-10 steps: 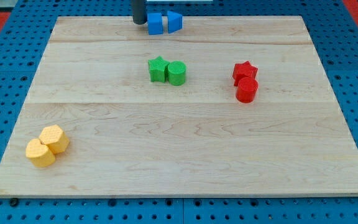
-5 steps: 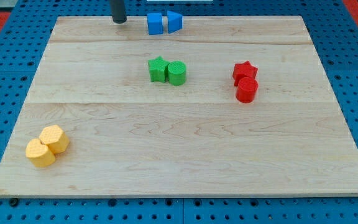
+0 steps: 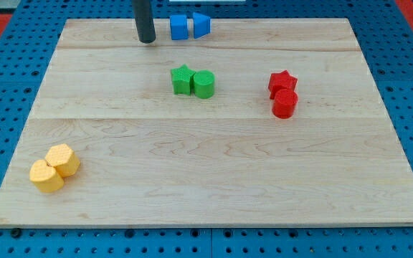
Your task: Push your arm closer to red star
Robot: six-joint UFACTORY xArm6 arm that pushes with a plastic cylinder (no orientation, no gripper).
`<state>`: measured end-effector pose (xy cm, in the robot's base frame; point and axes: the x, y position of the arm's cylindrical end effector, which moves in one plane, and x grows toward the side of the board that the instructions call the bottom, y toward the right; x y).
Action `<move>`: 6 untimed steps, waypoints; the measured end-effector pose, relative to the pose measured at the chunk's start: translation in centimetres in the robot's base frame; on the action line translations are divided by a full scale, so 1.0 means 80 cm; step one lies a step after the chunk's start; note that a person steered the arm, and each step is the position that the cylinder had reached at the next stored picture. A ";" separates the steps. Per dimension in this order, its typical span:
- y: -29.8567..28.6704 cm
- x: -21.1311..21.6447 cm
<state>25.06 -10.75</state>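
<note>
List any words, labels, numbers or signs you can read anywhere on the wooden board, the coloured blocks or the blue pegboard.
None: no text, number, brand or sign shows in the camera view.
The pale wooden board shows only grain.
The red star block, red cylinder block, green, blue and yellow blocks are plain.
The blue perforated pegboard bears only holes.
My tip, a dark rod end left of the blue blocks, is unmarked.

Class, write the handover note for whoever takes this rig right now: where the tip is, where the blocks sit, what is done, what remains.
My tip rests near the view's top edge, left of the two blue blocks, touching nothing.
The red star sits right of centre, against the red cylinder just below it.
Done: no approach yet; the green pair lies between.
Left: slide rightward and down to the star.
</note>
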 end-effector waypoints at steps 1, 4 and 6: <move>0.054 0.022; 0.252 0.072; 0.350 0.180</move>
